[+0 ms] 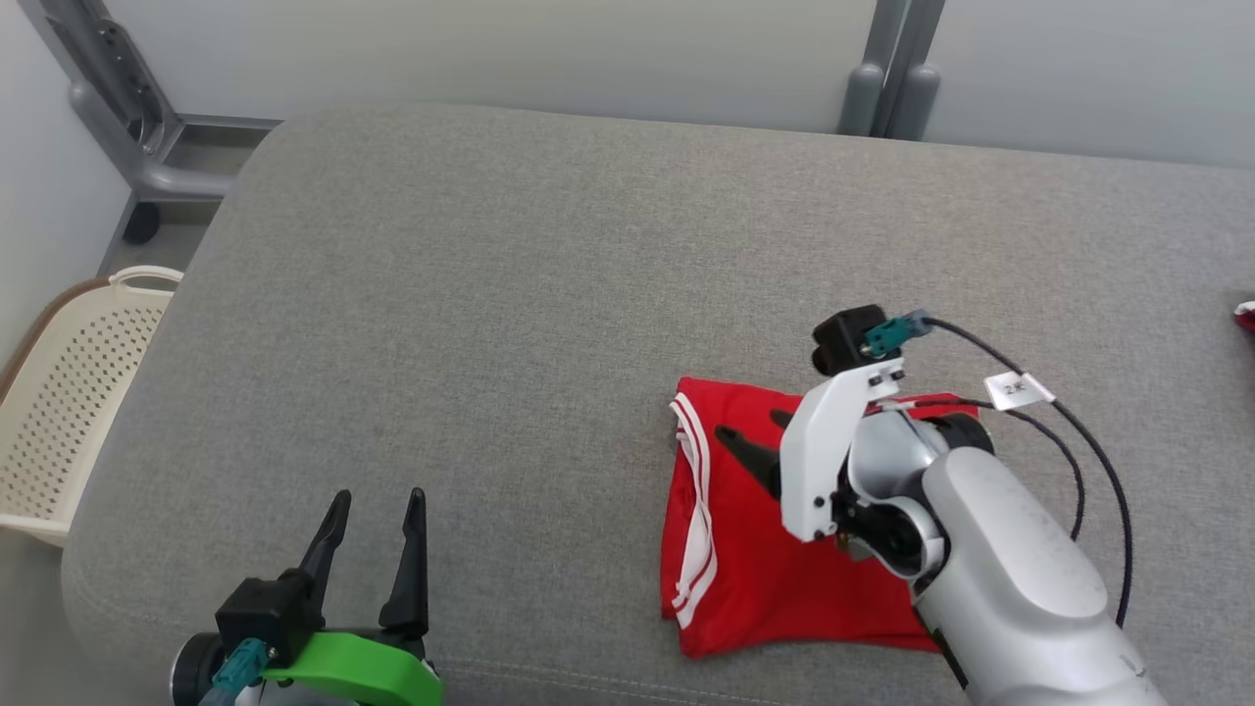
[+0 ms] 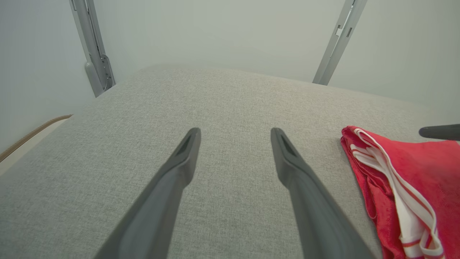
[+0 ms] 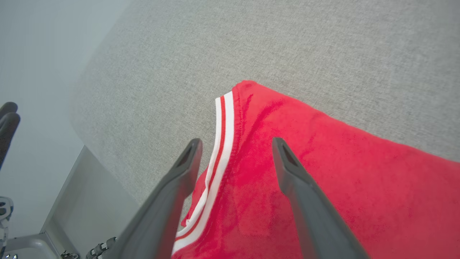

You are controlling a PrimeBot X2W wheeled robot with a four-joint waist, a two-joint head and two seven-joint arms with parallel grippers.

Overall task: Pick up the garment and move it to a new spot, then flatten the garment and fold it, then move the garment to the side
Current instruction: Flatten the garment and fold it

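Head view shows the red garment (image 1: 745, 559) lying folded at the near right of the gray cushion (image 1: 490, 294). The right gripper (image 1: 748, 426) hangs over it, fingers spread wide, gripping nothing. The left gripper (image 1: 377, 502) sits near left, equally wide, empty.

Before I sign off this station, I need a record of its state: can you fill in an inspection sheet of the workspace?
Surface: grey fabric cushion, smooth.
Job's things: red garment with white stripes, folded, lying flat at the near right.
Clutter: small red thing at the right edge, too cut off to identify.
Tools: left tool open over the cushion; right tool open above the garment's striped edge, holding nothing.
Cables: black cables with a white tag loop from the right wrist.
Surroundings: cream basket on the floor at left; grey metal frame behind.
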